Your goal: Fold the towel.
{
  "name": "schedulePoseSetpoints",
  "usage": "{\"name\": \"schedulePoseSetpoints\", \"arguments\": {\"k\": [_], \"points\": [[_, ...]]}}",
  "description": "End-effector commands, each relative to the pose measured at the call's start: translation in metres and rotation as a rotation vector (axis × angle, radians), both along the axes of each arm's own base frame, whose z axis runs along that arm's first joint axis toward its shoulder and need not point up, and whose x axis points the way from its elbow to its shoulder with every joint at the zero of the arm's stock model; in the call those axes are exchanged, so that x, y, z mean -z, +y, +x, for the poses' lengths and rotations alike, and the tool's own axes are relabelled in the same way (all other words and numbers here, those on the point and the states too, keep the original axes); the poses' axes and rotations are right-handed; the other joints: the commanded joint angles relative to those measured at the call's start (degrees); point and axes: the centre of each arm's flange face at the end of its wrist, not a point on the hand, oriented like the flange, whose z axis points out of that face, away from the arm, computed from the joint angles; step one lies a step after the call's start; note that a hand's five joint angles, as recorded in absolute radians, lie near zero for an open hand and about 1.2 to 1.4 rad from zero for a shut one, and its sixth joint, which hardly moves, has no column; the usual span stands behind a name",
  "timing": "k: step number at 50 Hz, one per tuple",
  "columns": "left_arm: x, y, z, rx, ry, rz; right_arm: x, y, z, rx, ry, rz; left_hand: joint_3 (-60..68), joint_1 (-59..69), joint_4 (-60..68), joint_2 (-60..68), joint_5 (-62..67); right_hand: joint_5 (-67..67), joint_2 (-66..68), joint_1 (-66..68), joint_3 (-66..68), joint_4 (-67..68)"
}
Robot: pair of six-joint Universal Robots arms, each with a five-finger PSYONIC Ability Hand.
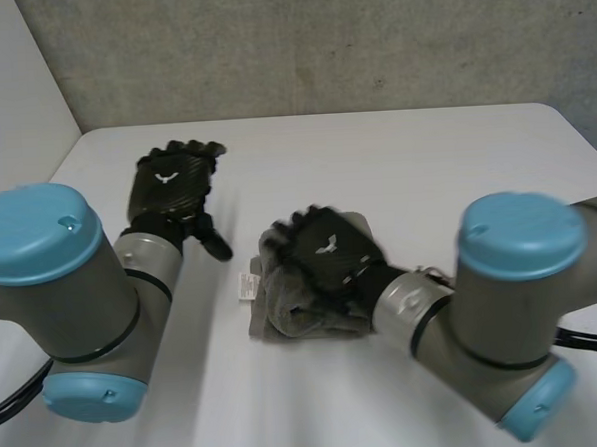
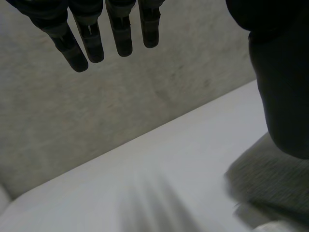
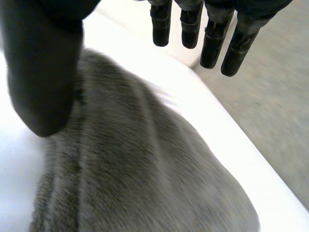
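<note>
- nearest the head camera are the light-blue caps of my left arm [image 1: 41,237] and my right arm [image 1: 520,234], one at each side of the view.
- my left hand [image 1: 171,188] is released: in the left wrist view its fingers [image 2: 91,43] hang straight and spread, the thumb [image 2: 280,96] stands apart from them, and nothing lies between them.
- this hand is over a bare part of the white table [image 1: 426,167], on the left side of the towel [image 1: 284,319] and apart from it.
- the towel is grey and lies as a compact folded bundle near the middle of the table, with a small white label [image 1: 248,286] at the edge that faces my left hand.
- in the left wrist view a grey patch of the towel [image 2: 263,176] shows just past the thumb.
- my right hand [image 1: 325,252] is over the towel and covers most of its top in the head view.
- this hand is also released: in the right wrist view its fingers [image 3: 212,43] are straight and reach past the far edge of the towel [image 3: 145,169], which lies under the palm.
- the right thumb [image 3: 43,72] points down at the towel's side edge; i cannot tell whether it touches the cloth.
- a grey wall [image 1: 319,42] stands behind the far edge of the table.
</note>
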Motion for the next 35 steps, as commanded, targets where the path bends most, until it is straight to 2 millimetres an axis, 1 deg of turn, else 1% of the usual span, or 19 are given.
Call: {"name": "schedulePoseSetpoints", "arguments": {"k": [1, 5, 7, 8, 9, 10, 11, 12, 14, 15, 22, 26, 29, 30, 31, 32, 33, 34, 35], "points": [[0.009, 0.014, -0.023, 0.127, 0.071, 0.044, -0.014, -0.030, -0.036, 0.201, -0.174, 0.214, -2.56, -3.69, -3.48, -3.27, -11.75, -1.15, -4.71, -3.31, -4.11, -4.83], [0.021, 0.021, -0.033, 0.181, 0.060, 0.068, -0.012, -0.044, -0.048, 0.279, -0.228, 0.296, -2.56, -3.69, -3.48, -3.27, -11.75, -1.15, -4.71, -3.31, -4.11, -4.83], [0.037, 0.026, -0.039, 0.214, 0.040, 0.107, -0.010, -0.048, -0.048, 0.289, -0.229, 0.299, -2.56, -3.69, -3.48, -3.27, -11.75, -1.15, -4.71, -3.31, -4.11, -4.83], [0.037, 0.026, -0.039, 0.214, 0.040, 0.107, -0.009, -0.050, -0.048, 0.295, -0.229, 0.298, -2.56, -3.69, -3.48, -3.27, -11.75, -1.15, -4.71, -3.31, -4.11, -4.83], [0.046, 0.028, -0.042, 0.226, 0.024, 0.127, -0.009, -0.050, -0.048, 0.295, -0.229, 0.298, -2.56, -3.69, -3.48, -3.27, -11.75, -1.15, -4.71, -3.31, -4.11, -4.83], [0.055, 0.031, -0.046, 0.237, 0.010, 0.143, -0.005, -0.054, -0.048, 0.302, -0.226, 0.302, -2.73, -3.86, -3.65, -3.44, -11.92, -1.15, -4.71, -3.31, -4.11, -4.83], [0.055, 0.031, -0.046, 0.237, 0.010, 0.143, 0.001, -0.059, -0.047, 0.311, -0.217, 0.313, -2.73, -3.86, -3.65, -3.44, -11.92, -1.15, -4.71, -3.31, -4.11, -4.83], [0.063, 0.033, -0.049, 0.246, -0.002, 0.159, 0.002, -0.059, -0.047, 0.311, -0.217, 0.313, -2.56, -3.69, -3.48, -3.27, -11.75, -1.15, -4.71, -3.31, -4.11, -4.83], [0.070, 0.033, -0.051, 0.248, -0.015, 0.173, 0.016, -0.067, -0.044, 0.321, -0.199, 0.338, -2.56, -3.69, -3.48, -3.27, -11.75, -1.15, -4.71, -3.31, -4.11, -4.83], [0.075, 0.032, -0.052, 0.243, -0.025, 0.185, 0.016, -0.067, -0.044, 0.321, -0.198, 0.338, -2.39, -3.52, -3.31, -3.10, -11.58, -1.15, -4.71, -3.31, -4.11, -4.83], [0.091, 0.030, -0.054, 0.242, -0.058, 0.223, 0.048, -0.073, -0.037, 0.331, -0.113, 0.406, -2.22, -3.35, -3.14, -2.93, -11.41, -1.15, -4.71, -3.31, -4.11, -4.83], [0.090, 0.033, -0.050, 0.239, -0.107, 0.251, 0.053, -0.071, -0.039, 0.347, -0.061, 0.398, -2.22, -3.35, -3.14, -2.93, -11.41, -1.15, -4.71, -3.31, -4.11, -4.83], [0.080, 0.030, -0.047, 0.229, -0.098, 0.239, 0.049, -0.072, -0.041, 0.371, -0.046, 0.366, -2.39, -3.52, -3.31, -3.10, -11.58, -1.15, -4.71, -3.31, -4.11, -4.83], [0.080, 0.030, -0.047, 0.229, -0.098, 0.239, 0.039, -0.074, -0.044, 0.389, -0.060, 0.336, -2.39, -3.52, -3.31, -3.10, -11.58, -1.15, -4.71, -3.31, -4.11, -4.83], [0.069, 0.030, -0.048, 0.231, -0.084, 0.216, 0.039, -0.074, -0.044, 0.389, -0.060, 0.336, -2.39, -3.52, -3.31, -3.10, -11.58, -1.15, -4.71, -3.31, -4.11, -4.83], [0.069, 0.030, -0.048, 0.231, -0.084, 0.216, 0.021, -0.076, -0.046, 0.405, -0.093, 0.289, -2.39, -3.52, -3.31, -3.10, -11.58, -1.15, -4.71, -3.31, -4.11, -4.83], [0.055, 0.030, -0.047, 0.231, -0.065, 0.186, 0.002, -0.077, -0.050, 0.421, -0.126, 0.241, -2.39, -3.52, -3.31, -3.10, -11.58, -1.15, -4.71, -3.31, -4.11, -4.83], [0.040, 0.031, -0.045, 0.229, -0.046, 0.155, 0.001, -0.077, -0.050, 0.422, -0.127, 0.241, -2.39, -3.52, -3.31, -3.10, -11.58, -1.15, -4.71, -3.31, -4.11, -4.83], [0.040, 0.031, -0.045, 0.229, -0.046, 0.154, -0.017, -0.076, -0.053, 0.435, -0.162, 0.194, -2.39, -3.52, -3.31, -3.10, -11.58, -1.15, -4.71, -3.31, -4.11, -4.83]]}}
